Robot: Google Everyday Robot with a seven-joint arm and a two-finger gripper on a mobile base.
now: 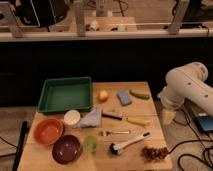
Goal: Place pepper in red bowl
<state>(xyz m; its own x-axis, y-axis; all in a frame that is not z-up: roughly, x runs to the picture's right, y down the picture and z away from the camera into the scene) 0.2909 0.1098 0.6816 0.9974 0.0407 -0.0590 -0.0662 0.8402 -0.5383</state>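
Observation:
The pepper point(139, 94) is small, slim and green. It lies at the far right of the wooden table point(150, 107), just right of the blue sponge point(123, 97). The red bowl point(48, 131) stands at the front left of the table and holds nothing that I can see. My white arm point(187, 90) reaches in from the right. My gripper point(167, 116) hangs just off the table's right edge, below and to the right of the pepper and far from the red bowl. It holds nothing that I can see.
A green tray point(66, 94) sits at the back left, with a round yellow-orange fruit point(103, 95) beside it. A white cup point(72, 117), grey cloth point(90, 118), knife point(125, 118), fork point(115, 133), brush point(129, 143), green cup point(90, 143), dark bowl point(66, 148) and grapes point(154, 152) fill the front.

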